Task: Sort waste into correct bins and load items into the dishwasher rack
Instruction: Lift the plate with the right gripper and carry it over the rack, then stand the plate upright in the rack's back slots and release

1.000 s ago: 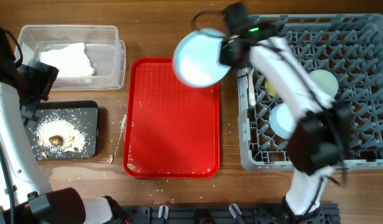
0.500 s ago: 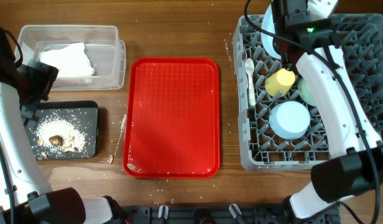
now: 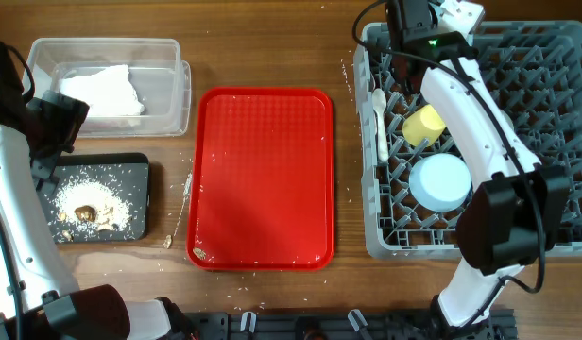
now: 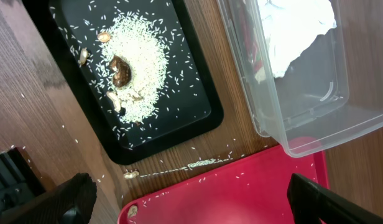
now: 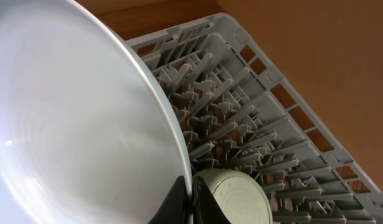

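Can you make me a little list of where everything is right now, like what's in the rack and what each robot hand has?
right gripper: shut on the light blue plate, over the dishwasher rack
left gripper: open, holding nothing
in rack: yellow cup, light blue bowl, pale green bowl, white spoon
clear tub: white napkins
black tray: rice, brown scraps
red tray: a few rice grains and a brown scrap

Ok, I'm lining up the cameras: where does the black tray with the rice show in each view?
Overhead: black tray at lower left, just below the clear tub.
Left wrist: upper left, with the tub to its right.
Right wrist: not in it.
Shared landmark: the clear tub, in the overhead and left wrist views.
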{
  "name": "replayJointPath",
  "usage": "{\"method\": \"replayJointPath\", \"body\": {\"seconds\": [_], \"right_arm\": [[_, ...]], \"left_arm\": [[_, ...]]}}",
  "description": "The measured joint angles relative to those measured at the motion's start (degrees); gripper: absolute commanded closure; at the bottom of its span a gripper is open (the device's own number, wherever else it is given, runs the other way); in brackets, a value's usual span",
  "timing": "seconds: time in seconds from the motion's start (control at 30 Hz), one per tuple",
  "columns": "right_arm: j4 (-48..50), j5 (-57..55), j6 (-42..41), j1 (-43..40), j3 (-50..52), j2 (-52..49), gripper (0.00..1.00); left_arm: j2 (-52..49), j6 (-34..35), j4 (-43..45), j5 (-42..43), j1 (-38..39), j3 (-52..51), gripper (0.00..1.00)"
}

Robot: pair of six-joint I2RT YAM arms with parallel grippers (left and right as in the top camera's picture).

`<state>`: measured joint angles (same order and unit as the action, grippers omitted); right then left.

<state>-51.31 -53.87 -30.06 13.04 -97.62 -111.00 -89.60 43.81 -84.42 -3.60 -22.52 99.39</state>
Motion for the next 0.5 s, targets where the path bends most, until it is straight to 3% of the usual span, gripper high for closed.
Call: {"method": "replayJointPath", "body": {"seconds": [0.1, 0.2, 0.27, 0.33, 0.5], "right_arm": [[0.87, 0.94, 1.62, 1.05, 0.0, 0.0, 0.9], [1.2, 3.32, 3.32, 3.17, 0.0, 0.0, 0.45], [0.81, 4.63, 3.85, 4.7, 0.0, 0.0, 0.3], [-0.9, 6.58, 4.22, 6.1, 0.0, 0.11, 0.25], [-6.54, 17.88, 3.1, 7.06, 0.0, 7.96, 0.25]], "left_arm": [[0.0, 0.0, 0.0, 0.0, 0.0, 0.0, 0.0], [0.0, 0.0, 0.0, 0.0, 0.0, 0.0, 0.0], [0.0, 0.0, 0.0, 0.0, 0.0, 0.0, 0.0], [0.0, 0.0, 0.0, 0.0, 0.0, 0.0, 0.0], [0.0, 0.0, 0.0, 0.0, 0.0, 0.0, 0.0]]}}
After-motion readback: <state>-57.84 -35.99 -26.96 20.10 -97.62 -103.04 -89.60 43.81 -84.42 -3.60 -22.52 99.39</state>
